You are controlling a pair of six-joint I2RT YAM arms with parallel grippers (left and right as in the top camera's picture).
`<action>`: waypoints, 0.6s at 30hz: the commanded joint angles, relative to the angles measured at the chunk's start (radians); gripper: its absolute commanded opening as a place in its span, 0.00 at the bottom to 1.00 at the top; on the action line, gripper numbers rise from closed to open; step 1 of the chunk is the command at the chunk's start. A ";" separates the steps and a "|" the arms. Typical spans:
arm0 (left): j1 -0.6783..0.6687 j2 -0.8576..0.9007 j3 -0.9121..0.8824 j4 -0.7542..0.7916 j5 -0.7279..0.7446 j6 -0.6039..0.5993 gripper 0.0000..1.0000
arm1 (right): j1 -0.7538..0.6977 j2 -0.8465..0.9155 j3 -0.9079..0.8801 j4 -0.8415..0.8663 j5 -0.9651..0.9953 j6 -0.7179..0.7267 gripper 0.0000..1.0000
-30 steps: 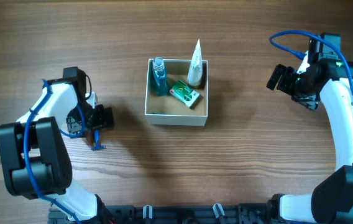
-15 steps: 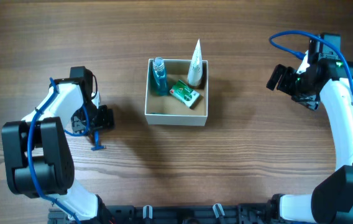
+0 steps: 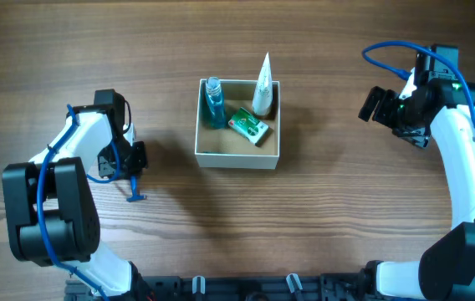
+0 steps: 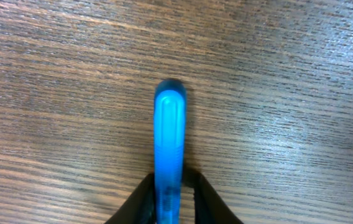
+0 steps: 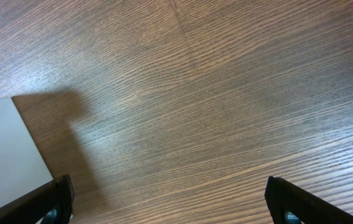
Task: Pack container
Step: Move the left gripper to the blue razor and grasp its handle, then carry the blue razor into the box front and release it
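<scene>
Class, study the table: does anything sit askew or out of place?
The white tube sticks up at the far right corner of the container, its pointed end overshooting the wall. A blue handle is outside, between the left gripper's closing fingers.

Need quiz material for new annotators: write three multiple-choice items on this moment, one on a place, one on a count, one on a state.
1. How many items lie in the container? A one; B three; C five.
2. The right gripper is: A open and empty; B shut on a cap; C shut on a box.
3. Where is the blue stick? A in the container; B between the left gripper's fingers; C under the right gripper.

1 B: teal bottle, white tube, green packet.
2 A: fingers apart over bare wood.
3 B: both fingers are closing on it.
</scene>
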 commanded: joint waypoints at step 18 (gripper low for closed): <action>-0.008 0.019 -0.008 -0.004 0.028 -0.003 0.04 | -0.002 0.007 0.002 -0.001 -0.009 -0.009 1.00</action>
